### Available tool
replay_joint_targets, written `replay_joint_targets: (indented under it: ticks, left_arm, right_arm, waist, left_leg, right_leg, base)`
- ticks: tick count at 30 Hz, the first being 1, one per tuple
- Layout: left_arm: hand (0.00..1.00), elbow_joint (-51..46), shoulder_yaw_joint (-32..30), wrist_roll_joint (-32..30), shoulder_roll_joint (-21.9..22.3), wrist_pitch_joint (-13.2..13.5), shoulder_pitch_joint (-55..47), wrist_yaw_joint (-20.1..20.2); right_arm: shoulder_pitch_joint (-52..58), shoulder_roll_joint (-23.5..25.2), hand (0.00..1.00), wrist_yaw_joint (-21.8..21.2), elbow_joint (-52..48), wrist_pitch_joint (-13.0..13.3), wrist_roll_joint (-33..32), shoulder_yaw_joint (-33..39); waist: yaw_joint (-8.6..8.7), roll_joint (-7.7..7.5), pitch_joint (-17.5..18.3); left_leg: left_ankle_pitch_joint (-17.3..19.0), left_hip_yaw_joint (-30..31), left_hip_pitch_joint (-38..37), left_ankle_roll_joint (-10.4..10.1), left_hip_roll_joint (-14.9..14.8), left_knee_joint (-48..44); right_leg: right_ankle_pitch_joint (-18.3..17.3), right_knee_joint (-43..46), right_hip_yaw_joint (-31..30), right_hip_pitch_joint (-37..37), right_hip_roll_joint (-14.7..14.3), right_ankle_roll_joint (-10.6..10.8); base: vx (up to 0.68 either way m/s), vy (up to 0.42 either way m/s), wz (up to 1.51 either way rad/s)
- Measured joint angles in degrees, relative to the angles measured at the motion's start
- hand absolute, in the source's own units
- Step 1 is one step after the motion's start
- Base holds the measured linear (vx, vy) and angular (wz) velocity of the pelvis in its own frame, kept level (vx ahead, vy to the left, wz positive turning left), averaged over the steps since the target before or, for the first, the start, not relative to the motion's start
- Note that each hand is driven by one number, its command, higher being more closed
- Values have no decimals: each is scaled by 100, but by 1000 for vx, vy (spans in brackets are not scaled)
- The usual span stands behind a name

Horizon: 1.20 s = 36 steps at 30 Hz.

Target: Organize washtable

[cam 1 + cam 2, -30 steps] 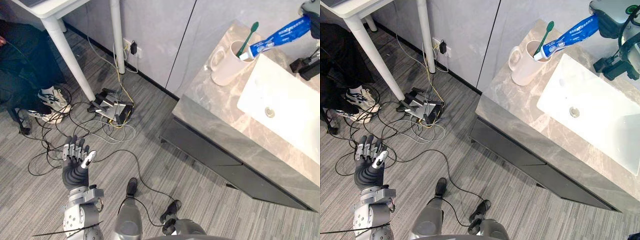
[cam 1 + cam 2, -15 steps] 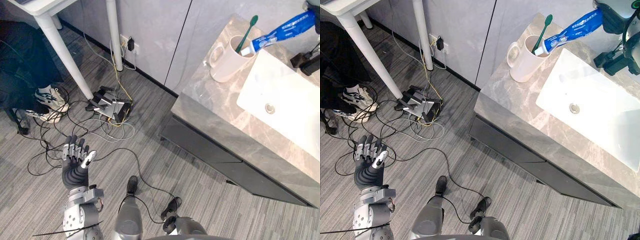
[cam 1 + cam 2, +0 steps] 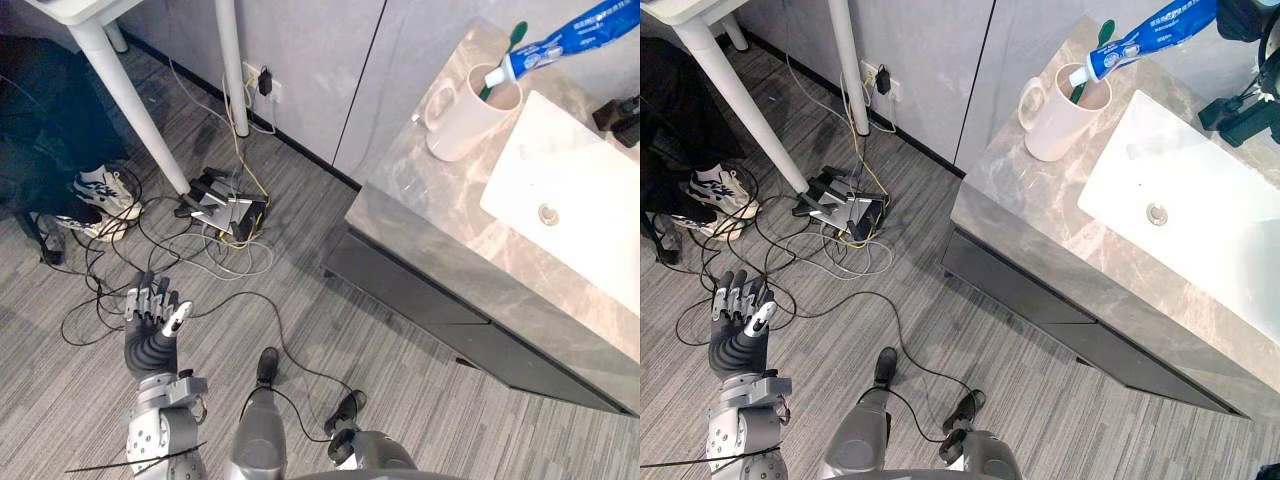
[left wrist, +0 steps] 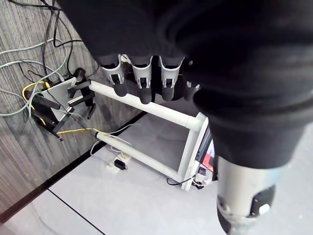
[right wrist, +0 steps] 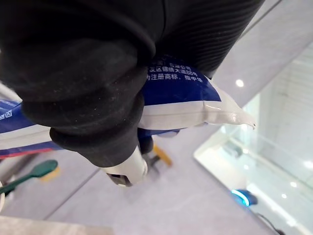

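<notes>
Toothpaste tube (image 3: 1145, 32) is in the air on a slant, cap end low and poised at the mouth of the white mug (image 3: 1065, 105). I judge it is angled that way to drop in beside the green toothbrush (image 3: 1105, 30) standing there. The mug sits on the grey table (image 3: 1040, 200), just beside the sink (image 3: 1220, 250). My right robot hand (image 5: 83, 88) is clamped round the tube's crimped end. My left robot hand (image 3: 150, 320) hangs low over the floor, fingers straight, holding nothing.
</notes>
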<state>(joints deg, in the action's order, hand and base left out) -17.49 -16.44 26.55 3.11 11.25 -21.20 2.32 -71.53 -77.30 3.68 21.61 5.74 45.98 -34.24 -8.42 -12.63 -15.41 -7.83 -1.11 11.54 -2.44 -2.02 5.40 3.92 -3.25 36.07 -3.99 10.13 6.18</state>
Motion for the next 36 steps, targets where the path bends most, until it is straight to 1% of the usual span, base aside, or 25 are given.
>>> replay_joint_targets:
  ticks: [11,17,24,36]
  left_arm:
    - [0,0,-5,0,2,0,0,0]
    - [0,0,-4,0,4,0,0,-1]
    - [0,0,-6,0,5,2,0,-2]
    - [0,-1,-9,3,10,31,1,-2]
  right_arm:
    - [0,0,100,0,22,-9,-1,0]
    - [0,0,100,0,70,-9,-43,0]
    - [-55,2,100,-1,143,-10,-44,0]
    - [-212,3,100,0,155,-13,-50,-10]
  waist:
    - [22,51,-36]
    - [21,104,-81]
    - [23,105,-211]
    - [9,101,-244]
  left_leg:
    - [0,-18,-1,0,-2,0]
    - [0,-28,0,0,-4,0]
    - [0,-34,8,0,-6,0]
    - [0,-9,44,0,-3,0]
  right_leg:
    - [0,0,-5,-10,1,0]
    - [0,0,-12,-17,0,0]
    - [2,0,-12,-28,0,-1]
    - [1,-3,-1,-40,-2,-1]
  base:
    - [0,0,0]
    - [0,0,0]
    - [0,0,0]
    - [0,0,0]
